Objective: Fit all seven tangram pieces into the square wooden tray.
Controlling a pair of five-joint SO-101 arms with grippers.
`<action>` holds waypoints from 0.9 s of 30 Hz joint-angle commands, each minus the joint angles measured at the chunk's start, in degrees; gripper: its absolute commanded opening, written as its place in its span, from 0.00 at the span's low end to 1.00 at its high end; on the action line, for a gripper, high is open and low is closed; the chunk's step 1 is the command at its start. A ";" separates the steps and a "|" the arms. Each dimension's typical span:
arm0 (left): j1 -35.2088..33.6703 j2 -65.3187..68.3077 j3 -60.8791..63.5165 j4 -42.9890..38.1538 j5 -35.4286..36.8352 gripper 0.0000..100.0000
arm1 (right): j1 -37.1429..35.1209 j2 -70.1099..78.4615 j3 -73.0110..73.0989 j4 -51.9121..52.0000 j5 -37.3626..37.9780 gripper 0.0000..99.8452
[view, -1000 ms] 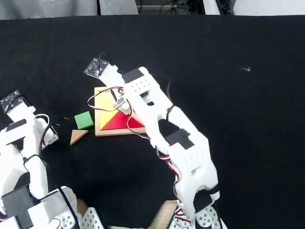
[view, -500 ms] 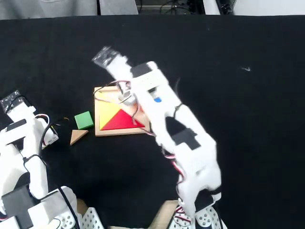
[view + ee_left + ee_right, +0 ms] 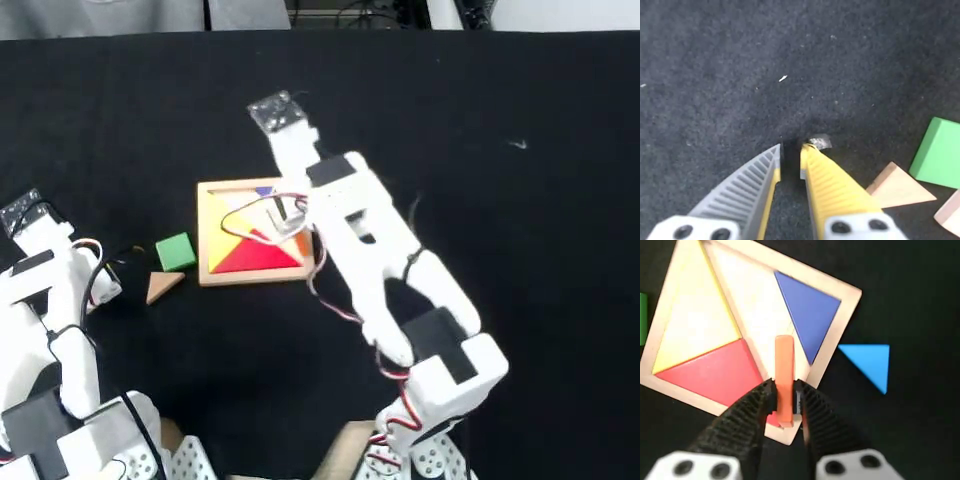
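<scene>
The square wooden tray (image 3: 846,294) holds a yellow triangle (image 3: 700,325), a red triangle (image 3: 720,375) and a dark blue triangle (image 3: 807,307). My right gripper (image 3: 784,387) hangs over the tray's edge, shut on an orange piece (image 3: 784,355) held on edge. A light blue triangle (image 3: 867,362) lies on the cloth just outside the tray. In the high view the right arm (image 3: 350,215) covers the tray's (image 3: 215,275) right side. My left gripper (image 3: 791,150) is slightly open and empty, low over the cloth, near a green piece (image 3: 937,152) and a tan triangle (image 3: 897,187).
The green piece (image 3: 176,251) and the tan triangle (image 3: 163,285) lie left of the tray, between it and the left arm (image 3: 40,270). Black cloth covers the table, with open room to the right and at the back.
The right arm has swung to the right along the tray's far side, uncovering more of the yellow and red triangles. The left arm has kept still.
</scene>
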 commanded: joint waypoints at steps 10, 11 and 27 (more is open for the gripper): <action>0.84 -2.02 -0.48 -0.62 -0.44 0.08 | 2.73 -3.47 4.53 -7.65 -6.68 0.01; 0.84 -2.02 -0.48 -0.62 -0.44 0.08 | 3.16 -3.38 4.53 -7.65 -6.68 0.01; 0.84 -2.02 -0.48 -0.62 -0.44 0.08 | 2.37 1.89 2.68 -8.00 -6.68 0.01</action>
